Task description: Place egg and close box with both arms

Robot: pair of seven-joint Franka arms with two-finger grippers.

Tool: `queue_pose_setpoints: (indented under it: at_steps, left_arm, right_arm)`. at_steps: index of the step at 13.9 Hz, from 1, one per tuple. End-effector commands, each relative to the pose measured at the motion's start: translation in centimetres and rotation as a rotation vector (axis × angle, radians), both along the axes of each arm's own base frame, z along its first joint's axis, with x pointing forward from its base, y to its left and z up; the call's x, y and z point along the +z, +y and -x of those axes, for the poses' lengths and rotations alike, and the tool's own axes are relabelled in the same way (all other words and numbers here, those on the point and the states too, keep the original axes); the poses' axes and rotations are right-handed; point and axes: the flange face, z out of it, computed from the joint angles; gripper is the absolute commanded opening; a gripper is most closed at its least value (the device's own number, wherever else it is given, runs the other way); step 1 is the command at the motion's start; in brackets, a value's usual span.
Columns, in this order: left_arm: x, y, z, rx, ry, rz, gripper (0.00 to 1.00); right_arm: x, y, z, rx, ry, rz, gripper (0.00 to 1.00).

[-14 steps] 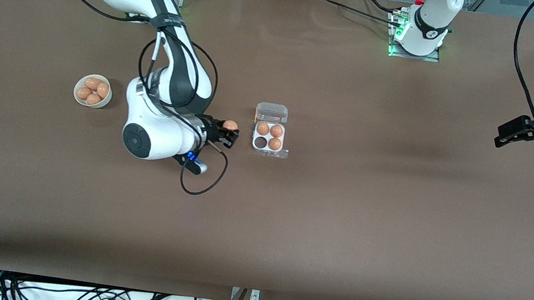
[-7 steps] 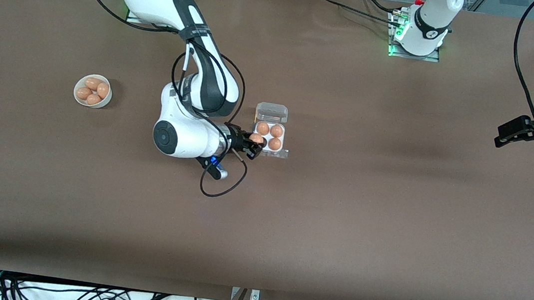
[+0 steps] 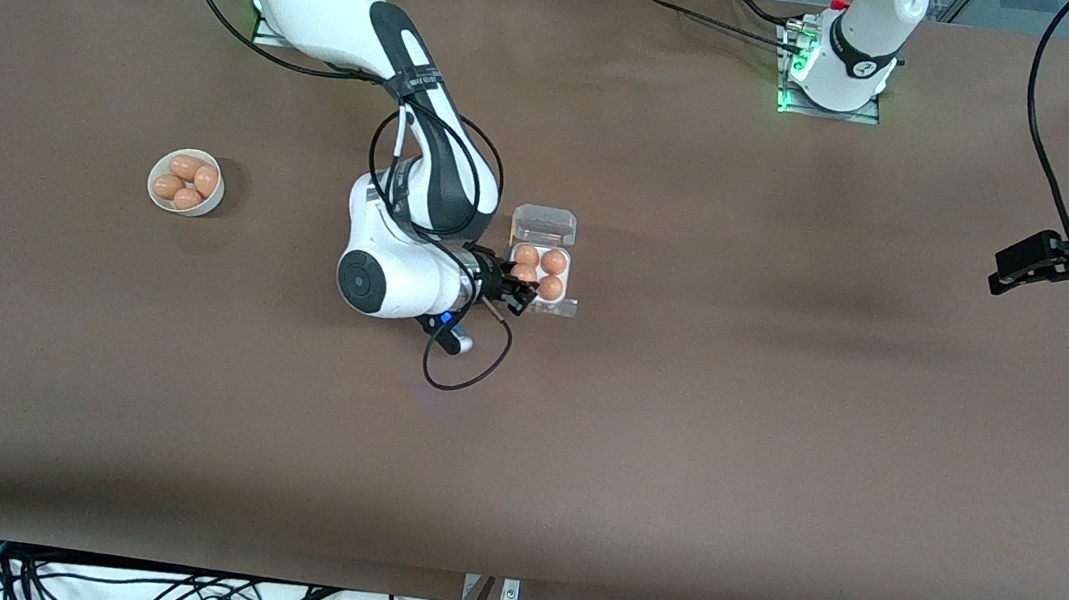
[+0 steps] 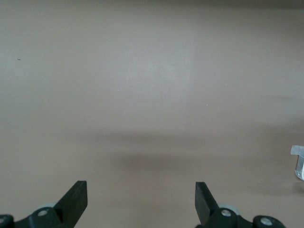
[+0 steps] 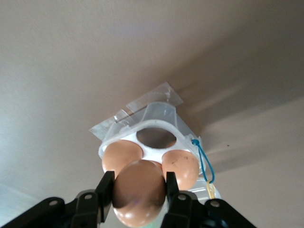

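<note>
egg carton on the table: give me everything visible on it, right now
The small square egg carton is a white four-cell tray with a hinged clear plastic lid, which is open and lies on the side farther from the front camera. It rests flat on the brown table, about mid-table. Three cells hold brown eggs; the right wrist view shows one cell empty. The right gripper hangs over the carton, shut on a fourth brown egg. Whether that egg touches the tray cannot be told.
</note>
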Motion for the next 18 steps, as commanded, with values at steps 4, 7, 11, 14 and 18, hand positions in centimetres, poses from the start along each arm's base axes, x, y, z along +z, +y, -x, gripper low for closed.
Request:
queue_pose_setpoints:
  at_steps: [4, 7, 11, 14, 18]
  left_arm:
    - [-2.0, -3.6, -0.9, -0.055, 0.078, 0.057, 1.00]
    - [-4.3, -5.7, -1.1, -0.074, 0.151, 0.131, 0.83]
    - [-6.9, -7.5, -1.7, -0.078, 0.212, 0.226, 0.50]
    - [-8.7, -9.5, -1.7, -0.092, 0.276, 0.292, 0.42]
    - [-10.9, -13.9, -0.9, -0.147, 0.366, 0.304, 0.30]
  right_arm:
    - [-1.4, 1.2, 0.7, -0.001, 0.033, -0.009, 0.36]
    - [-2.0, 1.1, 0.8, 0.000, 0.039, -0.004, 0.37]
    - [-2.7, 0.8, 0.6, -0.003, 0.037, 0.001, 0.52]
    - [-2.4, 0.7, 0.2, 0.002, 0.019, -0.005, 1.00]
    - [0.5, 0.9, -1.3, -0.007, -0.028, -0.030, 1.00]
